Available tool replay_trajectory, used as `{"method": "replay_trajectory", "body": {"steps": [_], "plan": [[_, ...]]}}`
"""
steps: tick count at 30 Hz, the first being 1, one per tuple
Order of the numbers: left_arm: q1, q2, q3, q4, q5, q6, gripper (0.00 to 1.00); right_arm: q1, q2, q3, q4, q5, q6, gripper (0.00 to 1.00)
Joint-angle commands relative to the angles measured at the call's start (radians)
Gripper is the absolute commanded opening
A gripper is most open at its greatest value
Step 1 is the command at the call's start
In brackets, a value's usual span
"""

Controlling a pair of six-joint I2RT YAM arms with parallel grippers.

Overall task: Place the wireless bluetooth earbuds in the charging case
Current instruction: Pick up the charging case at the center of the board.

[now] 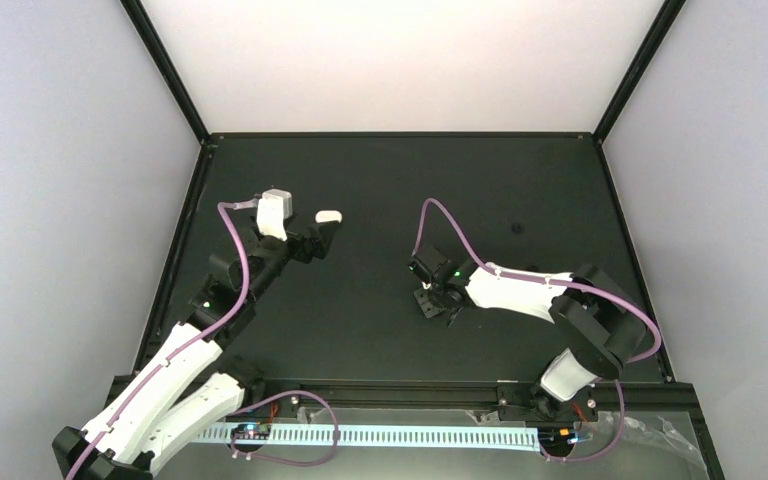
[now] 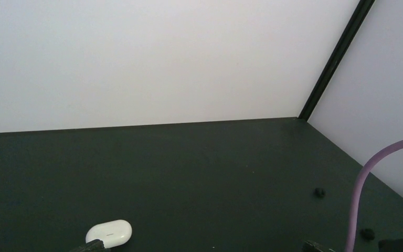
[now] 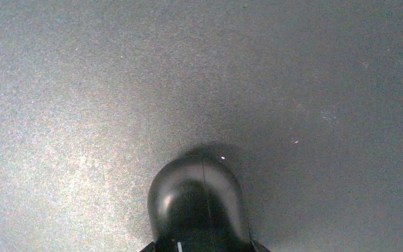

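Note:
No white earbuds show in any view. A white pill-shaped case point(image 1: 329, 216) lies on the black table at the back left. My left gripper point(image 1: 324, 234) is just in front of it and open. In the left wrist view the white case point(image 2: 109, 233) lies by the left fingertip point(image 2: 92, 247), outside the wide gap. My right gripper point(image 1: 432, 298) points down at the table's middle. In the right wrist view it point(image 3: 202, 248) is shut on a small black oval case point(image 3: 197, 202), close to the table surface.
A small dark lump point(image 1: 517, 228) sits on the table at the back right; the left wrist view shows it point(image 2: 319, 192) and a second one point(image 2: 367, 233). A purple cable point(image 2: 359, 194) crosses that view's right side. White walls and black frame posts bound the table.

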State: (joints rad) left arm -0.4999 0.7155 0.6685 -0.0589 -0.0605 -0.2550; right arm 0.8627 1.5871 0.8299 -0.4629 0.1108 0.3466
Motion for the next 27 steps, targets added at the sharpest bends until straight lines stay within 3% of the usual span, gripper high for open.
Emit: {"method": "replay_trajectory", "body": {"steps": [1,7,15,21,27], "plan": [[-0.005,0.004,0.016,0.006,0.019,-0.010,0.99,0.004,0.013,-0.006,-0.019,0.011,-0.007,0.38],[-0.008,0.010,0.008,0.018,0.039,-0.031,0.99,0.005,-0.102,-0.034,0.034,0.043,-0.029,0.33],[-0.011,0.008,-0.012,0.089,0.152,-0.100,0.99,0.061,-0.438,-0.033,0.061,0.125,-0.158,0.33],[-0.021,0.009,-0.030,0.188,0.369,-0.101,0.99,0.187,-0.625,0.030,0.065,0.218,-0.360,0.33],[-0.049,0.027,-0.019,0.233,0.536,-0.074,0.98,0.257,-0.686,0.091,0.053,0.319,-0.495,0.33]]}}
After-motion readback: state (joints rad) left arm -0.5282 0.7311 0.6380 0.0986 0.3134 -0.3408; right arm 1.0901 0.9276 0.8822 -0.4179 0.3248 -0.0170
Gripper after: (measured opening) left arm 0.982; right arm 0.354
